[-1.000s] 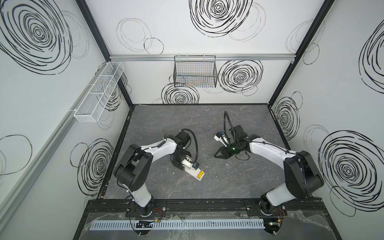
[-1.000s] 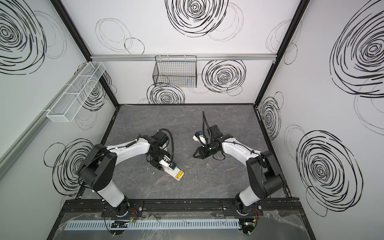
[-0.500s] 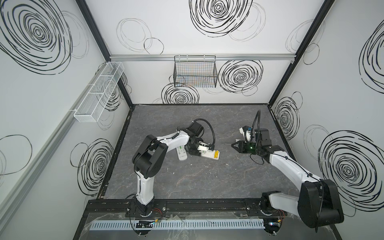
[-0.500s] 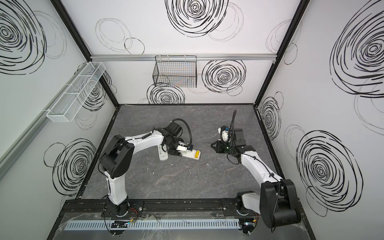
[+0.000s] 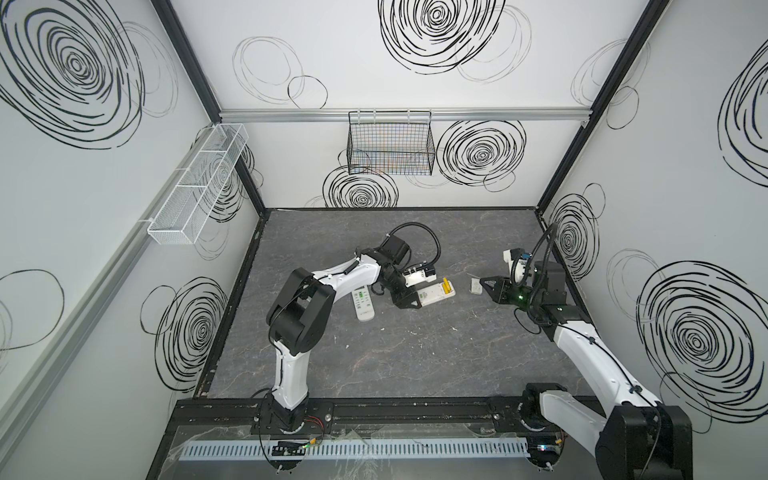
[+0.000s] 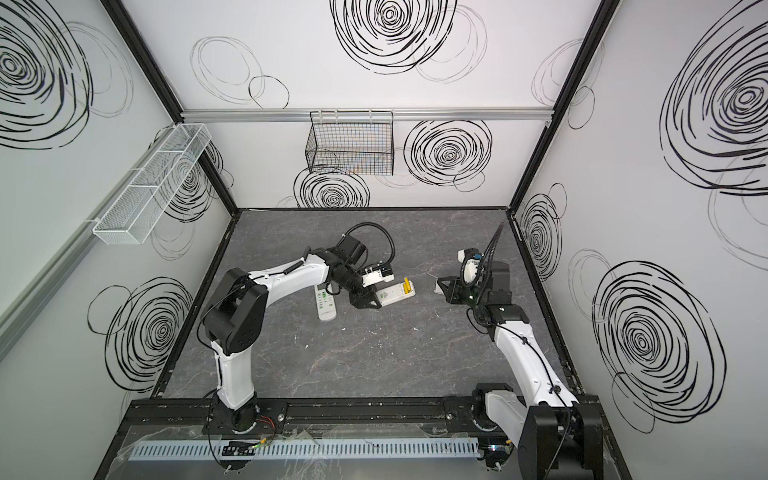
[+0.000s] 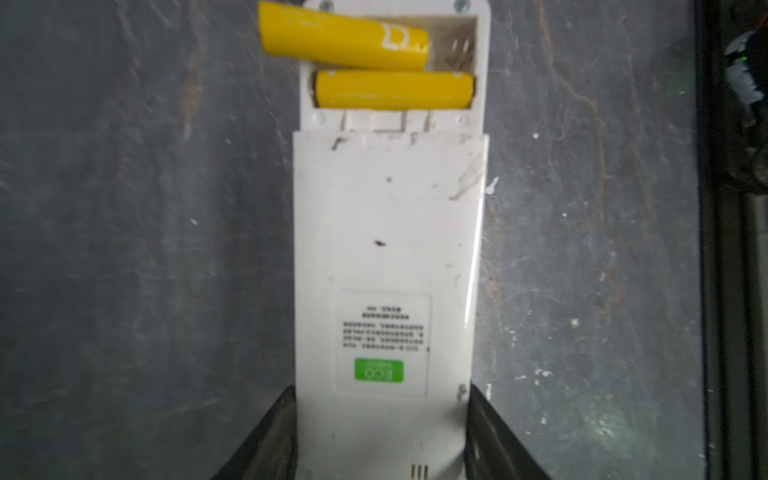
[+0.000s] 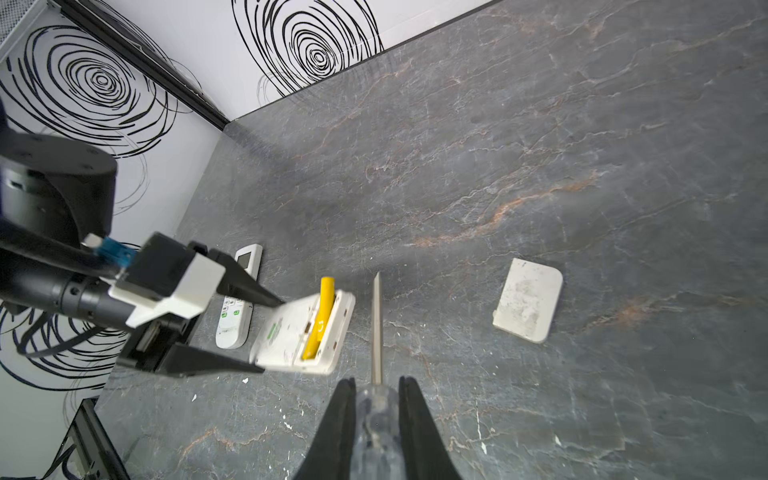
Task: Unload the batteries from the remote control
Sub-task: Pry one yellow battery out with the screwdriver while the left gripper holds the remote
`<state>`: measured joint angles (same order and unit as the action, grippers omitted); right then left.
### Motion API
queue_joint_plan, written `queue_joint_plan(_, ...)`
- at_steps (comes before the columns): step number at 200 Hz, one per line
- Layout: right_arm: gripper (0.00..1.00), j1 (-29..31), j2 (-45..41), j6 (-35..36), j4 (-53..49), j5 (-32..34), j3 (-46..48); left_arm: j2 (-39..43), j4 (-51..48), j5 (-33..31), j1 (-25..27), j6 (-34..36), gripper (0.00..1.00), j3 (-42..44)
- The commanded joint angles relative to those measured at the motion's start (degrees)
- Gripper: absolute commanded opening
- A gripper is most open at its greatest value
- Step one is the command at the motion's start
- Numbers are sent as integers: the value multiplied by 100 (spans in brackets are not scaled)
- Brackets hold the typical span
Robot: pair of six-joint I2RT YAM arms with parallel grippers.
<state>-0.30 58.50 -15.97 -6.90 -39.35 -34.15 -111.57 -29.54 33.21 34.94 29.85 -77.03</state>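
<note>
Nearest the rail at the foot of the frame, a second remote (image 5: 362, 305) lies buttons-up left of centre in both top views, its cells out of sight; just beyond it the left gripper (image 8: 271, 334), jaws roughly half open, clamps the sides of a white remote (image 7: 386, 249) at its label end, back upward; whether that remote touches the grey table (image 5: 415, 365) I cannot tell; the two yellow batteries (image 5: 446, 287) sit in its uncovered bay, just right of centre in a top view; the raised battery (image 7: 345, 35) lies askew, one end poking past the remote's edge, while the seated battery (image 7: 395, 89) lies snug in its slot; further right, the right gripper (image 8: 377, 386), jaws all but closed, grips the clear handle of a screwdriver (image 8: 377, 328), whose shaft runs beside the open end without touching it; a white cover (image 8: 528, 299) lies flat close by; far off, a wire basket (image 5: 390, 145) hangs upper centre on the back wall.

The cells look light, rigid and smooth-skinned, apt to roll or squirt from hard jaws; the raised one seems best pinched across its barrel at the overhanging end; the seated one probably needs levering up first.
</note>
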Motion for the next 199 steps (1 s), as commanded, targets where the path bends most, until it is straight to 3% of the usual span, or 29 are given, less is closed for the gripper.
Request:
queue_joint_plan(1,0,-23,-93,-43,244,44,83,423,484,826,319,-1070,35,658)
queue_joint_plan(42,0,-24,-146,-24,363,53,154,273,672,1559,303,-1813,36,1073)
queue_joint_plan(83,0,-27,-9,-26,504,-46,225,168,275,1605,377,-1432,35,1002)
queue_joint_plan(110,0,34,222,-368,1234,-470,578,588,-72,1408,437,-1133,35,969)
queue_joint_plan(141,0,280,747,-403,1377,-419,449,1256,-7,584,181,-913,36,977)
queue_joint_plan(176,0,437,1293,-299,1238,-348,56,1478,342,-493,-428,-1064,35,795)
queue_joint_plan(199,0,765,1593,-362,1482,-98,4,1579,699,-1502,-468,-483,35,919)
